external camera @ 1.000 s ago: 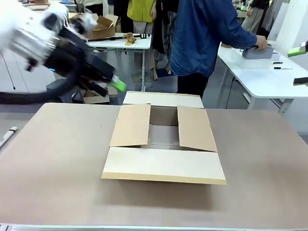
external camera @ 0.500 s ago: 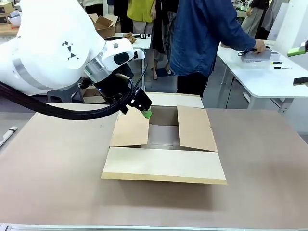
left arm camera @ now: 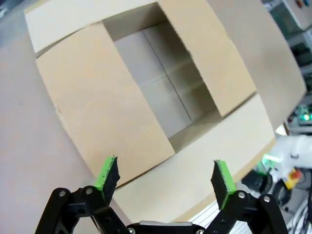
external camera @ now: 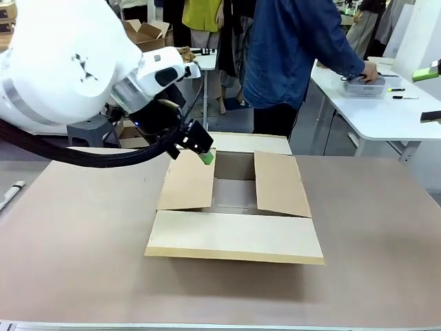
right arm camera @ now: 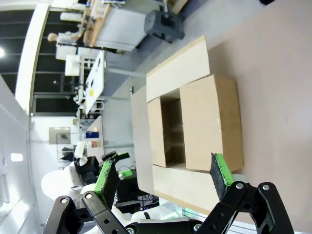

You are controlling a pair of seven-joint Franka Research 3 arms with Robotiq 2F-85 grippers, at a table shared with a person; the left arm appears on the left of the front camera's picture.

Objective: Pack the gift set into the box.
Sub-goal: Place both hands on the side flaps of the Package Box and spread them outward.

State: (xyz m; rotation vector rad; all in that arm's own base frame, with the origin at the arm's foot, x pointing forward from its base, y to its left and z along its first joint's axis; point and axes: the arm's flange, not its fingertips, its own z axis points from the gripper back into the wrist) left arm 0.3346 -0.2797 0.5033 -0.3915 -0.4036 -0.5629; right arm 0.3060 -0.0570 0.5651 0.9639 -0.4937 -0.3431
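Note:
The box (external camera: 234,207) lies in the middle of the brown table with its four flaps spread open and nothing inside. My left gripper (external camera: 201,150) hovers over the box's far left corner. In the left wrist view, that left gripper (left arm camera: 165,170) stands open and empty above the box (left arm camera: 107,97). The basket (external camera: 365,85) of the gift set rests on a white side table at the far right, under the hand (external camera: 372,67) of a person in a blue shirt, with pens (external camera: 396,89) beside it. My right gripper (right arm camera: 163,175) is open and far from the box (right arm camera: 204,122).
The white side table (external camera: 386,121) runs along the far right. A grey stool (external camera: 89,127) stands behind my left arm. Farther back, another table carries a small cardboard carton (external camera: 148,38). A white pen-like thing (external camera: 10,193) lies at the brown table's left edge.
My left arm has swung down from the upper left to the box's far left corner, then drawn back slightly. The person's hand has stayed on the basket.

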